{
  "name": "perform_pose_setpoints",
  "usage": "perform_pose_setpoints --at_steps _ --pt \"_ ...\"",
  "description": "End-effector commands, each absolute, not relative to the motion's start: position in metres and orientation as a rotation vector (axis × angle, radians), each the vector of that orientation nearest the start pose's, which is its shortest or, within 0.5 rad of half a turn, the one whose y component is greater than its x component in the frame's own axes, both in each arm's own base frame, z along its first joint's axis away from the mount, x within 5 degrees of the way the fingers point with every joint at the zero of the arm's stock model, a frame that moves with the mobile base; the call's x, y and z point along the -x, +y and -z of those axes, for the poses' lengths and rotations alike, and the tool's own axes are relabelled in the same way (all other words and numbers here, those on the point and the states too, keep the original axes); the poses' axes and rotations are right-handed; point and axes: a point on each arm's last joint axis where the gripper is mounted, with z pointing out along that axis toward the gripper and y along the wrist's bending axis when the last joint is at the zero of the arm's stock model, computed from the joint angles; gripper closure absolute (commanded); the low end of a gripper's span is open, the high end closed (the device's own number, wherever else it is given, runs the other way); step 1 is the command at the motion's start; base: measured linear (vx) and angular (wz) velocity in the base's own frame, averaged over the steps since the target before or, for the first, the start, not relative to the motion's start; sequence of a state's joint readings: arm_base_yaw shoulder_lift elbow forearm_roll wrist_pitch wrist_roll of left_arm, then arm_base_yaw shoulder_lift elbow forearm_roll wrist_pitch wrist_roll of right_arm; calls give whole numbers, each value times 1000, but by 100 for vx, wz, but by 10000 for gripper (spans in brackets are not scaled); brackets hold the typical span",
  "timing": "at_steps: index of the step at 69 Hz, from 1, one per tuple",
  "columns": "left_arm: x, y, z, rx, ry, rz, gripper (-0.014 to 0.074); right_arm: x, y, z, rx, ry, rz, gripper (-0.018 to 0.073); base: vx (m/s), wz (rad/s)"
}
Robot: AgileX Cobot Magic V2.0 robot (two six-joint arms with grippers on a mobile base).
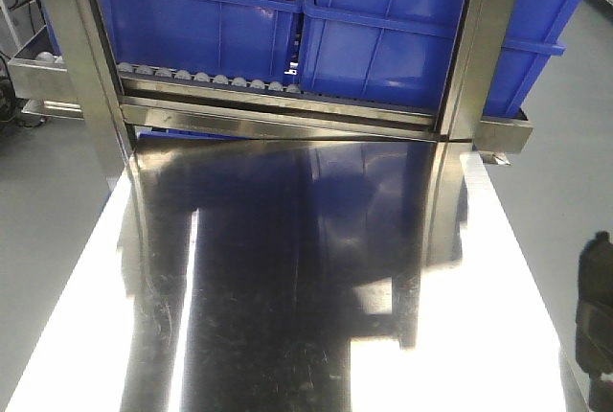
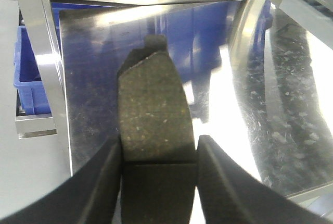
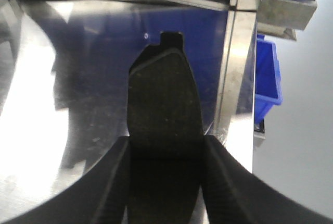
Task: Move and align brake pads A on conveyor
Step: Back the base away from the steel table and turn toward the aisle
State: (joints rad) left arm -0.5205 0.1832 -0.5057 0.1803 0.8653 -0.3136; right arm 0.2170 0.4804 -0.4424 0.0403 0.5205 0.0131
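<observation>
Left gripper (image 2: 158, 148) clamps a brake pad (image 2: 153, 104) jutting out between its jaws, and right gripper (image 3: 166, 143) likewise a second pad (image 3: 164, 99). Below is only the steel tabletop (image 2: 250, 104), with a roller conveyor beyond it, so placing and aligning seem still to do.

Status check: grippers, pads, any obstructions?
Both shut: left gripper on one brake pad, right gripper on second brake pad. Pads over steel tabletop; roller conveyor in view beyond it. No obstruction seen beneath.

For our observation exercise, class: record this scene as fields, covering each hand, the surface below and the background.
Left hand: shut on left brake pad, gripped across its width
Right hand: shut on right brake pad, same grip
Surface below: shiny steel tabletop
Background: blue bins on a steel rack
Conveyor: rollers in view under the blue bins
</observation>
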Motion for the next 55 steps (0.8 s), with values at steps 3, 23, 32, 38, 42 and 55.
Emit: perform_pose_setpoints --at_steps 3,23,32,38,42,55 --pt "-36 -7 -309 -235 1907 346 602 -83 20 -297 162 1846 -204 564 0 0" --pt "-36 -7 -309 -235 1907 346 602 -68 17 -303 159 1765 -207 564 0 0" --pt "-36 -7 -309 -235 1907 346 602 -68 17 -303 159 1765 -207 564 0 0" --pt "-36 -7 -309 -235 1907 346 602 -68 17 -303 159 1765 -207 564 0 0" --pt "-36 -7 -309 -235 1907 346 602 -68 17 -303 159 1765 -207 564 0 0" --pt "-36 -7 -309 -235 1907 346 602 -68 17 -303 158 1765 -208 564 0 2"
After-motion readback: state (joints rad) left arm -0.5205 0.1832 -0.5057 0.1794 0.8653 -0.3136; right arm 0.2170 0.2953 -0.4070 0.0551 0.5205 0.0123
